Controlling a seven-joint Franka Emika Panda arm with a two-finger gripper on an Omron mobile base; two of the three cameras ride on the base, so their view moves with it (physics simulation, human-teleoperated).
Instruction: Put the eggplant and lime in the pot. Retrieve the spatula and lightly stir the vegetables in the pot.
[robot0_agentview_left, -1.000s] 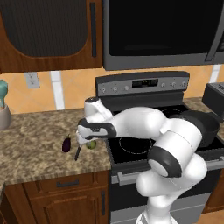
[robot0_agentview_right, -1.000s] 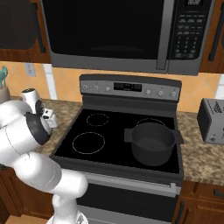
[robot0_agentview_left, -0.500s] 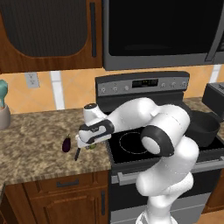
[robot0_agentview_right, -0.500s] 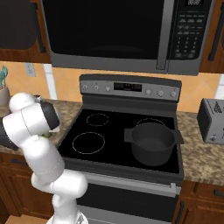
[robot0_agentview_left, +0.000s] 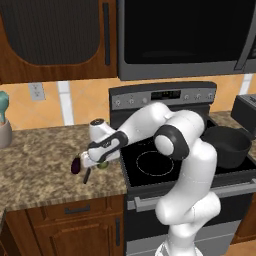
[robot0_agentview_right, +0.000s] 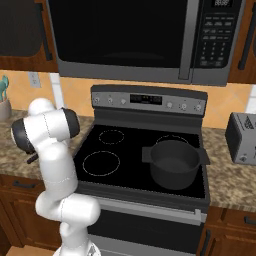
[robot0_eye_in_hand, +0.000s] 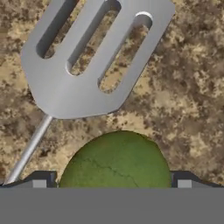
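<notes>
The lime (robot0_eye_in_hand: 116, 159), round and green, lies on the speckled counter between my gripper's (robot0_eye_in_hand: 111, 181) open fingertips (robot0_eye_in_hand: 39, 181). Just beyond it lies the spatula (robot0_eye_in_hand: 92, 52), its slotted silver head flat on the stone and its thin shaft running off to the lower left. In the left base view my gripper (robot0_agentview_left: 96, 161) is down at the counter, left of the stove. The dark purple eggplant (robot0_agentview_left: 76, 165) sits beside it on the left and the spatula's black handle (robot0_agentview_left: 87, 175) points toward the counter edge. The dark pot (robot0_agentview_left: 227, 145) (robot0_agentview_right: 175, 162) stands empty on the front right burner.
The black cooktop (robot0_agentview_left: 150, 160) borders the counter right of my hand. A grey toaster (robot0_agentview_right: 242, 137) stands on the right counter. A jar with a teal utensil (robot0_agentview_left: 4, 125) is at the far left. The microwave (robot0_agentview_right: 135, 35) hangs above the stove.
My elbow has swung up and toward the left while the hand stayed low over the same counter spot. The jaws have stayed open.
</notes>
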